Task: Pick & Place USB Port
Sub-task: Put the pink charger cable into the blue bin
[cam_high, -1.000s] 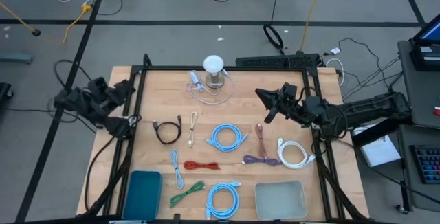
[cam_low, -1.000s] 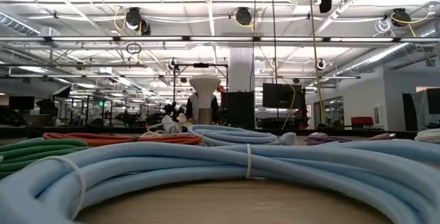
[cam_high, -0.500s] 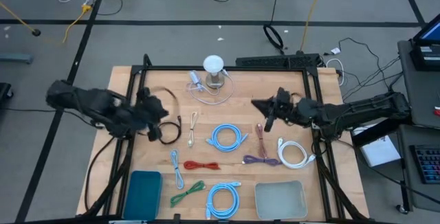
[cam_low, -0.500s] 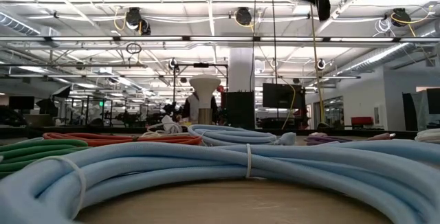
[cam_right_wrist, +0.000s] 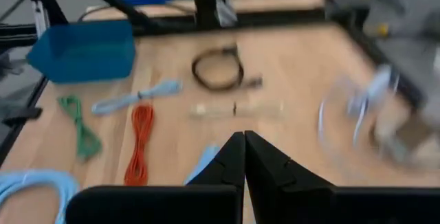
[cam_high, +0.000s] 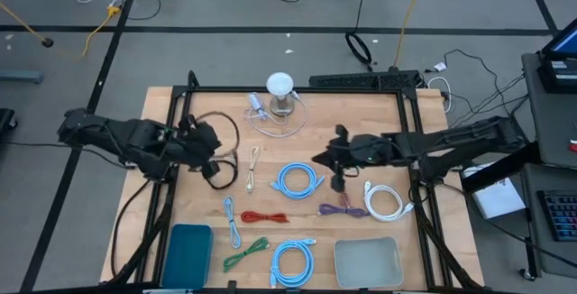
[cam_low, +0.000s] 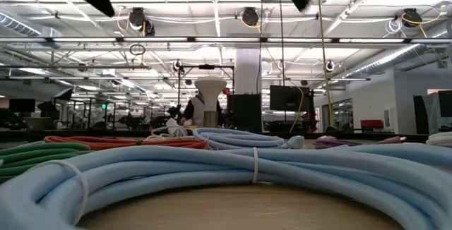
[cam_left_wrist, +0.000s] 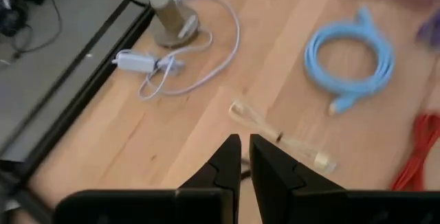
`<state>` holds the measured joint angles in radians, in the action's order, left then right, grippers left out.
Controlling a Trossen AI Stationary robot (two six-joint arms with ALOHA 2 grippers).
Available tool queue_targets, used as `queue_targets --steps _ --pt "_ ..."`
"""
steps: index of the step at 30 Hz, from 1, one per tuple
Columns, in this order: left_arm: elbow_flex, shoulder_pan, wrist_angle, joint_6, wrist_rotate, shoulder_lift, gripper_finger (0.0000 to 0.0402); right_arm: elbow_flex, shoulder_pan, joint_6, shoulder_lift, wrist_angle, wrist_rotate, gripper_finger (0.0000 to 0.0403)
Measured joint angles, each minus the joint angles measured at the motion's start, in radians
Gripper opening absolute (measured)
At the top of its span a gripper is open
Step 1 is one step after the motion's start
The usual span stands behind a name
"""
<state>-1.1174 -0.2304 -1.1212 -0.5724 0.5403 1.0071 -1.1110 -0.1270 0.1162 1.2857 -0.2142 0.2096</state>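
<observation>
Our left gripper (cam_high: 213, 156) hovers nearly closed, holding nothing, high above the black USB cable (cam_high: 219, 175), left of the light-blue cable coil (cam_high: 298, 180). Our right gripper (cam_high: 317, 160), closed and empty, hangs just right of that coil.

Both arms are matte black with chunky jointed segments; each pincer (cam_left_wrist: 240, 157) (cam_right_wrist: 244, 154) has two slim, tapered black fingers on a blocky base.

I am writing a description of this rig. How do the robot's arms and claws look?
Both arms are black and jointed. Each ends in a claw with two slim, dark, tapering fingers: the left claw, the right claw. No markings are visible on them.
</observation>
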Motion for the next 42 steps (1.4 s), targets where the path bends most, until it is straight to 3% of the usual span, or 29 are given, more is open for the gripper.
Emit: queue_targets --steps 6,10,13,17,20,23,27,32,39,42 --pt "0.078 0.070 0.077 -0.003 -0.097 -0.102 0.0035 -0.329 -0.050 -0.141 0.232 -0.352 -0.002 0.0009" --pt "0.123 0.079 0.077 -0.032 -0.118 -0.140 0.0035 -0.384 -0.091 -0.242 0.317 -0.465 0.006 0.0033" --pt "0.151 0.080 0.079 -0.073 -0.119 -0.152 0.0035 -0.384 -0.116 -0.238 0.336 -0.531 0.118 0.0052" --pt "0.190 0.077 0.084 -0.132 -0.125 -0.150 0.0035 -0.384 -0.111 -0.015 0.335 -0.639 0.309 0.0072" --pt "0.234 0.070 0.152 -0.148 -0.146 -0.147 0.0035 -0.374 -0.094 0.211 0.319 -0.787 0.370 0.0079" --pt "0.287 0.066 0.240 -0.154 -0.181 -0.147 0.0035 -0.333 -0.067 0.423 0.306 -0.902 0.362 0.0079" --pt "0.349 0.067 0.350 -0.162 -0.222 -0.141 0.0035 -0.244 -0.031 0.656 0.280 -0.987 0.252 0.0074" --pt "0.376 0.068 0.422 -0.147 -0.234 -0.141 0.0035 -0.087 -0.011 0.770 0.228 -0.875 0.105 0.0076" --pt "0.376 0.068 0.473 -0.107 -0.242 -0.142 0.0035 0.173 -0.012 0.718 0.190 -0.336 -0.073 0.0086" --pt "0.376 0.068 0.474 -0.106 -0.252 -0.142 0.0035 0.247 -0.013 0.765 0.189 -0.252 -0.136 0.0086"
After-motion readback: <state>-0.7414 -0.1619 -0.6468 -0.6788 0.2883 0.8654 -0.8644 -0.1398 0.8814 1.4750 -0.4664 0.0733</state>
